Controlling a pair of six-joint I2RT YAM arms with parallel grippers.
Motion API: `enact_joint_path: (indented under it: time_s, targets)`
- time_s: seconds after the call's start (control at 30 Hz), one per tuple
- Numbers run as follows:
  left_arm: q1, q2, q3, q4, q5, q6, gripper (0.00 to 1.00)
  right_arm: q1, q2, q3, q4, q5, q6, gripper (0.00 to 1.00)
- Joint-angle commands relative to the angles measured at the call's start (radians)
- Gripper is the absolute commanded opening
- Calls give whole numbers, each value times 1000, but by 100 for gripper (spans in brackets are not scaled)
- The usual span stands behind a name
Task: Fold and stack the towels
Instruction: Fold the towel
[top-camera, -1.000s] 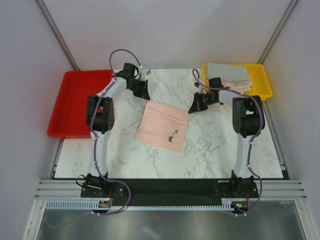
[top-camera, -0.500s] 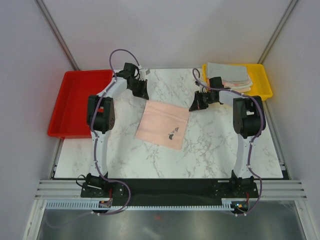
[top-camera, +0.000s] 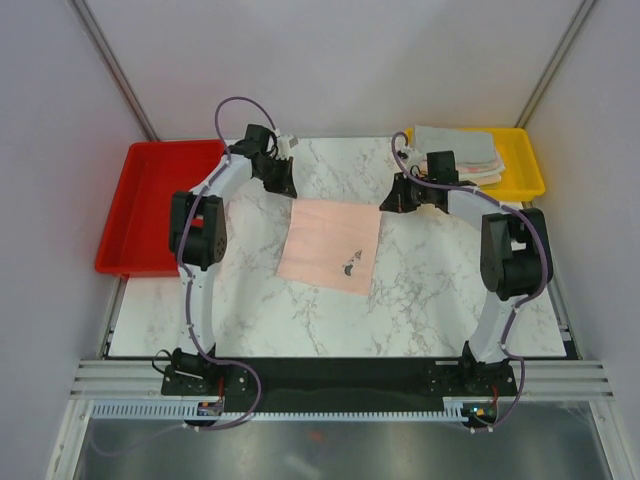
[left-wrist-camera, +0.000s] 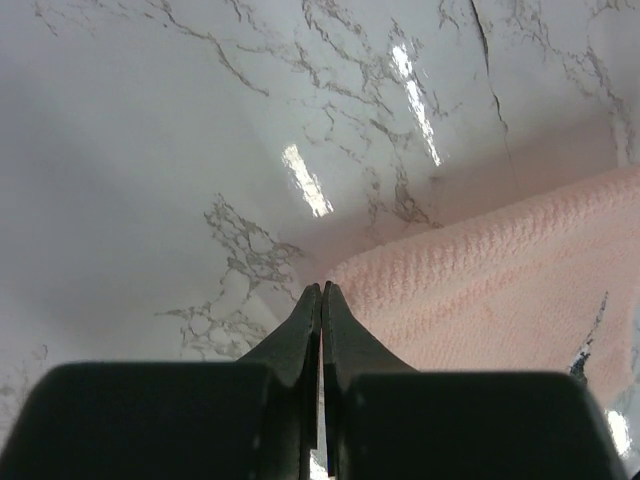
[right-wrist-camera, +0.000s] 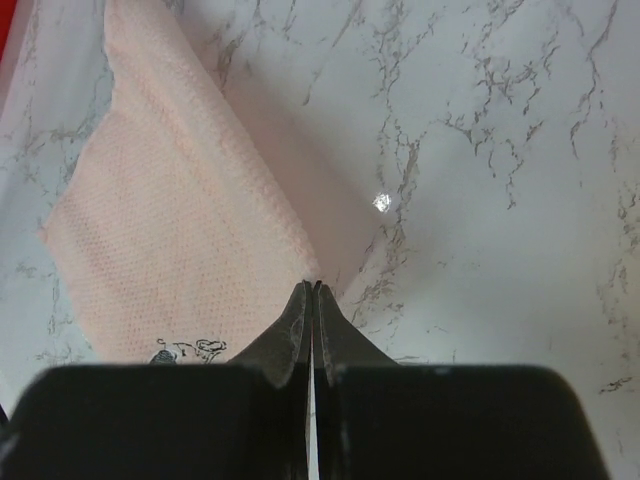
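Observation:
A pink towel (top-camera: 330, 245) with a small dark print lies spread on the marble table (top-camera: 440, 290). My left gripper (top-camera: 287, 192) is shut on its far left corner, and my right gripper (top-camera: 388, 203) is shut on its far right corner. In the left wrist view the closed fingertips (left-wrist-camera: 321, 288) meet the towel (left-wrist-camera: 500, 290) at its corner, and a shadow shows beneath the raised edge. The right wrist view shows the closed tips (right-wrist-camera: 311, 286) at the edge of the towel (right-wrist-camera: 170, 240). More towels (top-camera: 455, 150) sit piled in the yellow tray (top-camera: 528, 170).
A red tray (top-camera: 150, 205) stands at the table's left edge, with nothing in it. The yellow tray is at the far right corner, just behind my right arm. Grey walls close in the table on three sides.
My right gripper has moved up, pulling the towel's far right corner with it. The towel's far edge has turned and now runs nearly straight across. The left gripper has hardly moved.

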Motion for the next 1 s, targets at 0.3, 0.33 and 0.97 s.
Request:
enact_joint_path:
  time_s: [0.3, 0.33, 0.97]
  targets:
    - [2, -265, -202, 151, -16, -84, 2, 23, -171, -105, 50, 59, -17, 0]
    - [2, -273, -213, 154, -16, -82, 2, 26, -176, -111, 52, 62, -17, 0]
    - [2, -503, -532, 192, -19, -114, 2, 116, -411, -311, 24, 126, 47, 0]
